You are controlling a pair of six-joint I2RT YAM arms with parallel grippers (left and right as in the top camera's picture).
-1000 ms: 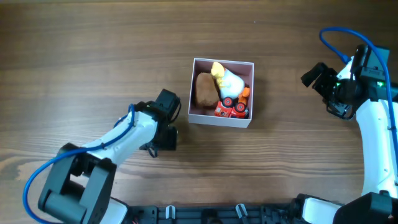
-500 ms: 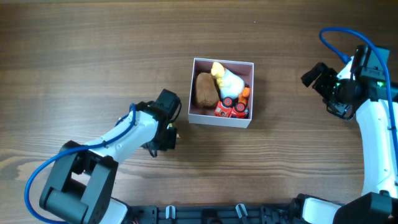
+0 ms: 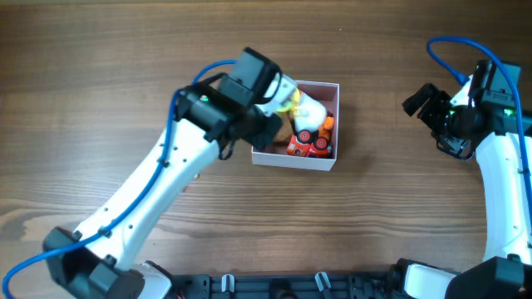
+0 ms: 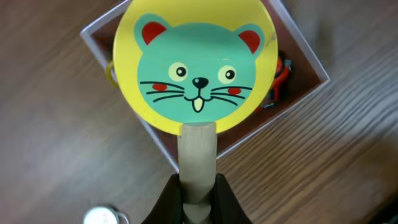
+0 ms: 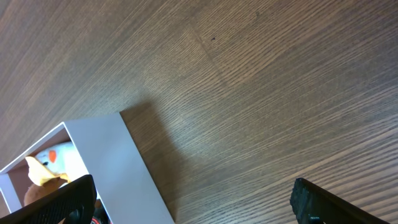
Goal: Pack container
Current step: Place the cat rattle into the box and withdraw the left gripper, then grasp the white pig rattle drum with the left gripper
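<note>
Left claw (image 4: 198,190) is clamped on the wooden handle (image 4: 198,146) of a paddle toy (image 4: 196,62): a round yellow disc with a teal cat face, red ears and red cheeks. The handle sits between both fingers and the disc points away from the claw. We have it above the container (image 3: 295,160), over the box's left half. We can't tell whether the disc touches anything inside.

The container sits near the middle of the counter (image 3: 125,58), slightly toward the right edge. It has an open top and white walls.

Inside we see:
- a white plush (image 3: 309,108) with a yellow part, toward the box's far right corner
- a red-and-orange vehicle (image 3: 309,147) against the near wall
- a sliver of something brown beside the left arm, mostly hidden

Right claw (image 5: 193,182) has its fingers wide apart. It is close to the counter's right edge, well apart from the container. Its wrist view catches one corner of the box and wood grain.
</note>
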